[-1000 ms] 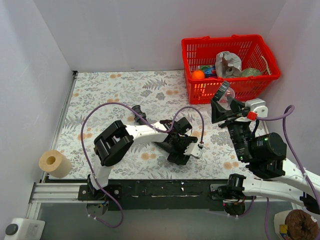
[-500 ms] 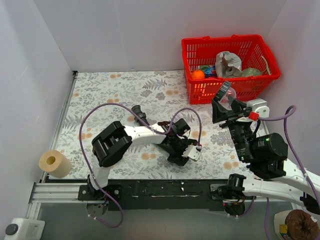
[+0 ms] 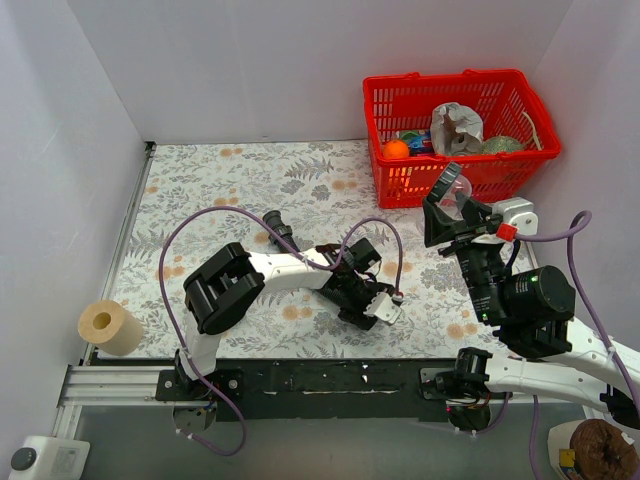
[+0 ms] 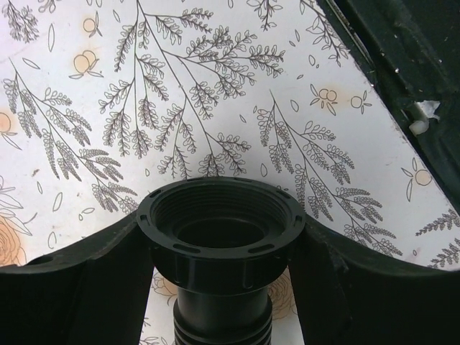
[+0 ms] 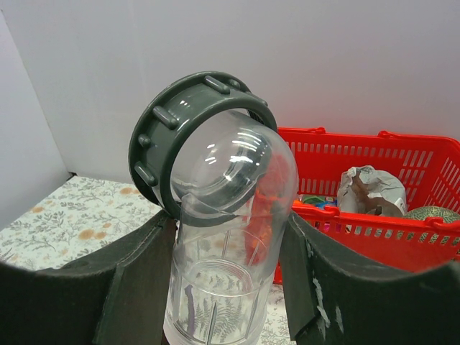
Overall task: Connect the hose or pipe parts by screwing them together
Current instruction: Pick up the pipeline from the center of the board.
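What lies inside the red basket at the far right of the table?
Inside the red basket I see an orange ball, a crumpled grey-white bag and a greenish round thing. The basket's front wall hides whatever lies lower down.

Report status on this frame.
Left gripper shut on hose collar, low. Right gripper holds clear elbow, raised. Parts apart, unjoined. Purple cable loops between.

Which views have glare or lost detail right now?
Right wrist: highlights on the clear elbow, red basket smeared through it. Left wrist: hose collar threads sharp, black claw fingers nearly featureless. Top external: even light, soft shadows.
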Controlling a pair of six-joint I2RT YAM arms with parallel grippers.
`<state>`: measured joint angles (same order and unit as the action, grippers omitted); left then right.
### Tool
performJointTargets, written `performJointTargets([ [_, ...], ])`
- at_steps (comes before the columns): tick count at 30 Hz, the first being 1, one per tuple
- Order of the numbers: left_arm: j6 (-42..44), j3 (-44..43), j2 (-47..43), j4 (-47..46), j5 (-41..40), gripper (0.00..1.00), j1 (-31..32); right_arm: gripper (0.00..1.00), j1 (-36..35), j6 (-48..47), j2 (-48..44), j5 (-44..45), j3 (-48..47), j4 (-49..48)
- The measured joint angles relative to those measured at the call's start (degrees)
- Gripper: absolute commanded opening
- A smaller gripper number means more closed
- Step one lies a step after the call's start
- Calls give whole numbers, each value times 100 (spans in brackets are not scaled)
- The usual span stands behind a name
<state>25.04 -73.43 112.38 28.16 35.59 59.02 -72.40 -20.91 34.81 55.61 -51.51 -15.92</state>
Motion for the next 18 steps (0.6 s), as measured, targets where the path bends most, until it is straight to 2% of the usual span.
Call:
performJointTargets([
  [7, 76, 70, -28, -83, 7, 47, 0, 1, 0, -2, 0, 0, -2, 74],
  [12, 74, 76, -33, -105, 11, 32, 0, 1, 0, 2, 2, -2, -2, 129],
  [14, 48, 81, -33, -133, 17, 29, 0, 1, 0, 0, 2, 0, -2, 144],
  [18, -164, 81, -33, -291, -2, 14, -2, 1, 0, -15, 0, 35, -2, 151],
])
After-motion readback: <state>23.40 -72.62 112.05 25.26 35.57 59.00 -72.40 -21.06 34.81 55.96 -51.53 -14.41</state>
